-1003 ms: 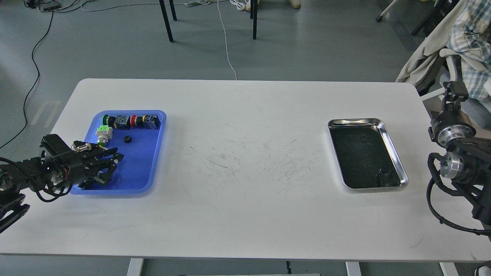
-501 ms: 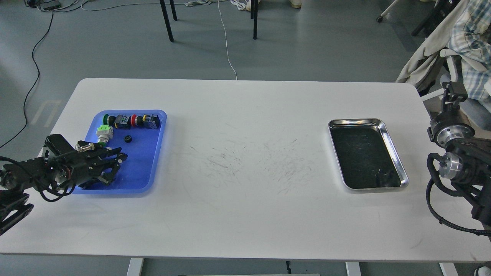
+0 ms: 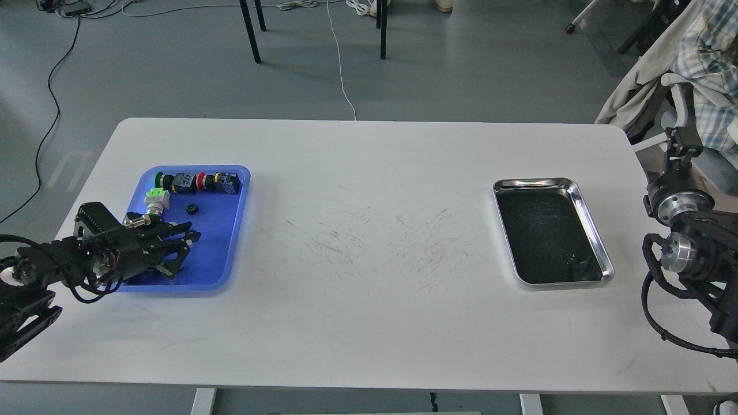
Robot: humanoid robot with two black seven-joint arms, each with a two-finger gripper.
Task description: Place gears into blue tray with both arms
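Gear [image 3: 191, 208]: one small black toothed wheel, lying flat on the floor of the blue tray, just below the row of switches and apart from them. No other gear can be made out anywhere on the table.
Blue tray [image 3: 230, 230]: low-rimmed plastic, at the left of the white table [image 3: 369, 288].
Push-button switches [image 3: 199, 182]: coloured, lined along the tray's far edge, with one more green and white piece at its left side; not wanted.
Steel tray [image 3: 594, 242]: at the right, black lining, nothing told apart inside it.
Left gripper [image 3: 181, 251]: over the near half of the blue tray, its fingers nearly closed, whether on anything I cannot tell; near the gear but not touching it.
Right gripper [image 3: 683, 144]: at the right table edge, seen small and end-on; whether it is parted or closed I cannot tell.
Handling, judged: likely light, stiff and smooth-faced, so apt to skid or flip under a poor pinch; not fragile.
Hold, judged: across the toothed rim at opposite sides, fingers low to the tray floor.
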